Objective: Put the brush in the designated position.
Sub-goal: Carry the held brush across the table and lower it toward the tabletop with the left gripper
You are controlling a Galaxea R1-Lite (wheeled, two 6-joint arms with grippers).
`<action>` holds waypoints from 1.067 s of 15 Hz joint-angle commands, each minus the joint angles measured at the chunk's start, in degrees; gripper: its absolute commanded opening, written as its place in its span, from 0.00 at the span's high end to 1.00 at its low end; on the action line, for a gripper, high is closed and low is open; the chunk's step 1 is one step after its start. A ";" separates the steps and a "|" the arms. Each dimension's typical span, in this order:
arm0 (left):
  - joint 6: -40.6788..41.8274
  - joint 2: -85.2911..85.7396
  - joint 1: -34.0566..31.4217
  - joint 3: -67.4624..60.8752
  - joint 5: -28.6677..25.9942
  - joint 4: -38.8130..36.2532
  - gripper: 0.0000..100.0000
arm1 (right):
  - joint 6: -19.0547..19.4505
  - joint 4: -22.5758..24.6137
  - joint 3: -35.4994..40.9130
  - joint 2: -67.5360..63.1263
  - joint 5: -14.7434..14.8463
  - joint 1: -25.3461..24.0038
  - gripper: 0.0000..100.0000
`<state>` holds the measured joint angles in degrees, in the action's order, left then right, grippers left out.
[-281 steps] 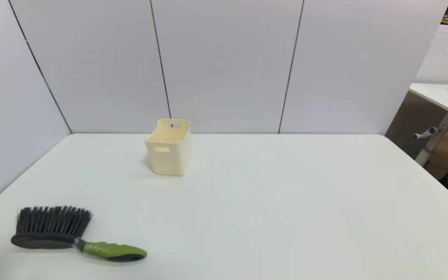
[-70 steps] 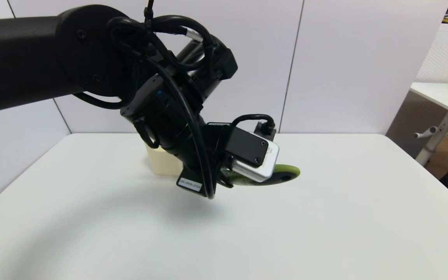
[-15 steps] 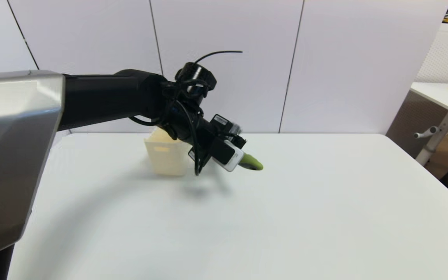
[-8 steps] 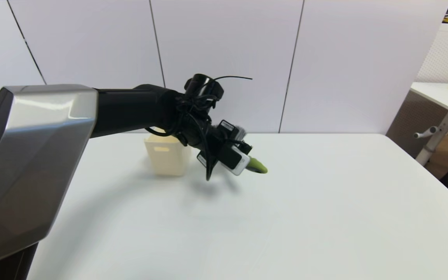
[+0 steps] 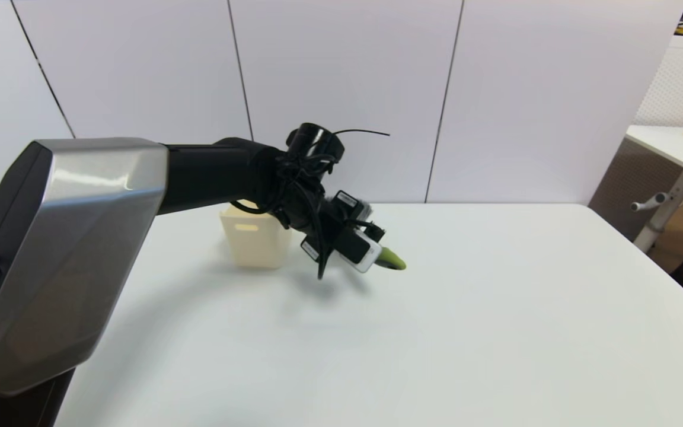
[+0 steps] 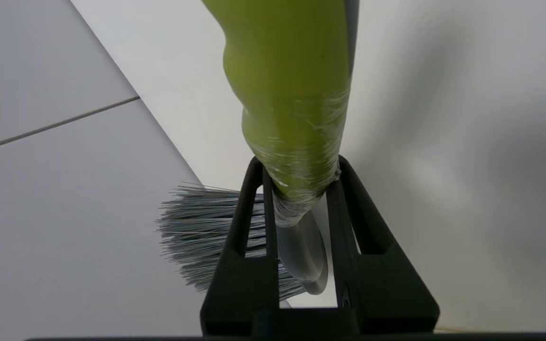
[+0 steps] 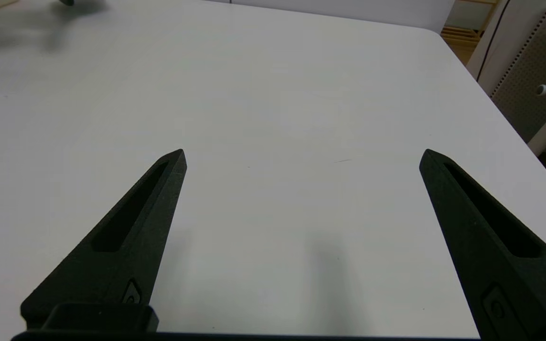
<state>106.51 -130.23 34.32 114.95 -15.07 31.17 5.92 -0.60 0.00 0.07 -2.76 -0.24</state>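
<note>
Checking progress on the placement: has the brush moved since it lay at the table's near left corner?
Yes. The brush is now held by the left gripper above the table, just right of the cream bin.

Lime-green handle (image 6: 292, 94) under clear wrap, grey-black bristles (image 6: 197, 232). Cream bin (image 5: 254, 240), white table (image 5: 466, 326). Black fingers (image 7: 131, 227), silver-and-black arm (image 5: 80, 249).

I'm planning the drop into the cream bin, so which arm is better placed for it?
Left. Its end effector already clamps the brush beside the cream bin; the right end effector is open, empty and far off.
</note>
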 commanded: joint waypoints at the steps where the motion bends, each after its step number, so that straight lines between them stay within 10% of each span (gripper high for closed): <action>1: 0.45 -0.02 -0.04 0.02 1.01 0.03 1.00 | 0.05 -0.02 0.09 -0.07 -0.06 -0.02 0.00; 16: 0.45 -1.60 -0.65 0.02 3.91 -4.19 1.00 | 0.05 -0.02 0.09 -0.07 -0.06 -0.02 0.00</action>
<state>106.36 -131.39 33.71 114.97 -11.08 26.93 5.92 -0.62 0.00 0.07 -2.76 -0.24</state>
